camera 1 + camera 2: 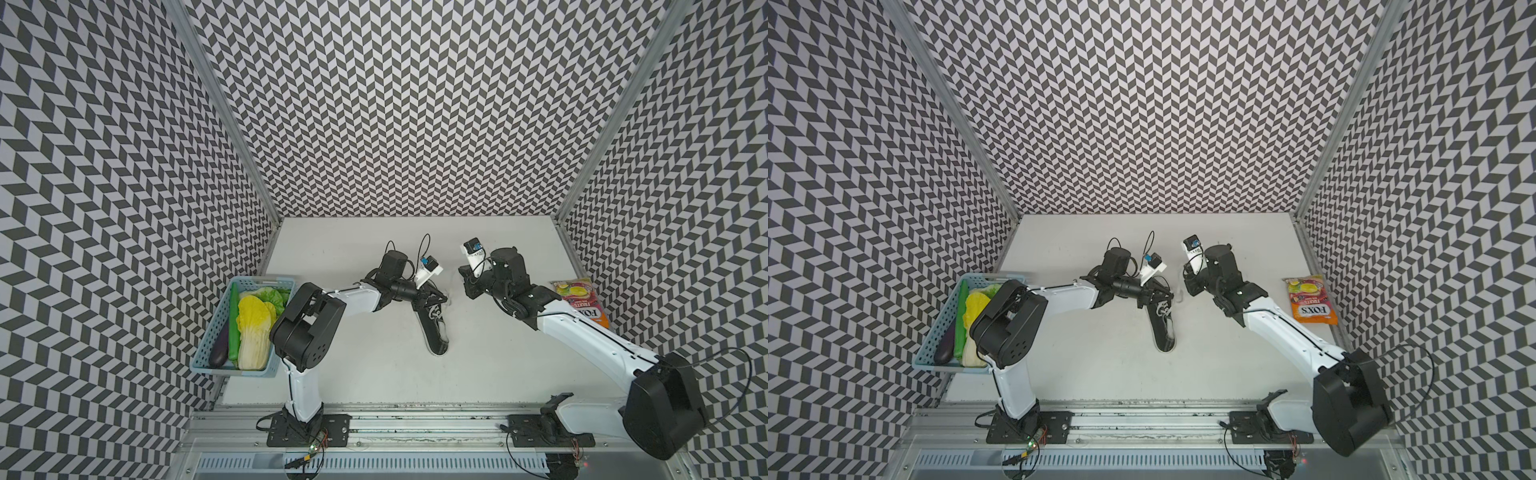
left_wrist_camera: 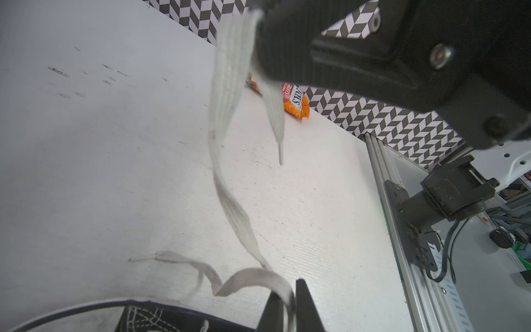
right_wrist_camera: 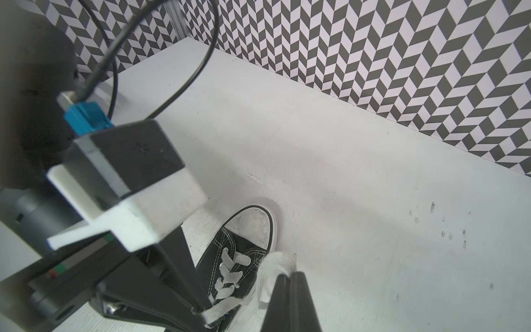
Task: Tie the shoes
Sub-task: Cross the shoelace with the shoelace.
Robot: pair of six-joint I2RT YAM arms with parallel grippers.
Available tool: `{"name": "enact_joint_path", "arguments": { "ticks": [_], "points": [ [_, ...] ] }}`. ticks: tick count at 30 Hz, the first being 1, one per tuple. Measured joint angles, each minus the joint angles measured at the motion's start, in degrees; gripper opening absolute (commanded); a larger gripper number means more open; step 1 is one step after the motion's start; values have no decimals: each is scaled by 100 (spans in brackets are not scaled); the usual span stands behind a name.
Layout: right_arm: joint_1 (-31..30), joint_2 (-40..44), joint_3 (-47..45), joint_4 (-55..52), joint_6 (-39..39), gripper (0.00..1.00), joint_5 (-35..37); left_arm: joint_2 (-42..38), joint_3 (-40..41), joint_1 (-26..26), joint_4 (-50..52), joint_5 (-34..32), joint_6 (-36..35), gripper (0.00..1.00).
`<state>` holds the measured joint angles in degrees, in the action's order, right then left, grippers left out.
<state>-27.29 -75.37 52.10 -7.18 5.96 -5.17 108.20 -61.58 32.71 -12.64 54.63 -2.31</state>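
The shoe (image 1: 435,332) (image 1: 1165,332), a black canvas sneaker with a white toe cap, lies mid-table with its toe toward the back wall. My left gripper (image 2: 284,304) (image 1: 443,298) hovers over its lacing, shut on a white lace (image 2: 258,276) that runs between its fingers. My right gripper (image 3: 288,273) (image 1: 462,274) is just right of the shoe (image 3: 241,248), shut on a folded bight of the other lace (image 3: 273,263). From it the lace (image 2: 230,207) hangs down toward the shoe and its tip dangles free. A loose lace end (image 2: 172,255) rests on the table.
A blue basket (image 1: 211,330) of vegetables stands at the left table edge beside my left arm. An orange sweets bag (image 1: 582,301) (image 1: 1310,305) lies by the right wall. Patterned walls close three sides, and a metal rail (image 1: 415,419) runs along the front.
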Motion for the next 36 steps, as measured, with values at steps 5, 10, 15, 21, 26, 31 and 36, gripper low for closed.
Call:
{"name": "enact_joint_path", "arguments": {
  "ticks": [5,10,15,21,26,31,36],
  "points": [
    [9,0,0,0,-22,0,-186,2,-15,4,-7,26,52,26],
    [9,2,0,0,-72,0,-341,46,-140,4,-2,13,72,31],
    [9,7,0,-2,-103,0,-485,164,-341,33,-15,-2,103,33],
    [9,157,0,-7,-122,0,-560,291,-455,66,-127,-186,271,34],
    [9,306,0,-4,-144,0,-581,350,-514,68,-267,-293,398,31],
    [9,337,0,-7,-151,0,-581,374,-520,105,-339,-302,487,7],
    [9,332,-4,-2,-149,0,-568,334,-435,105,-415,-337,455,1]
  ]
}}
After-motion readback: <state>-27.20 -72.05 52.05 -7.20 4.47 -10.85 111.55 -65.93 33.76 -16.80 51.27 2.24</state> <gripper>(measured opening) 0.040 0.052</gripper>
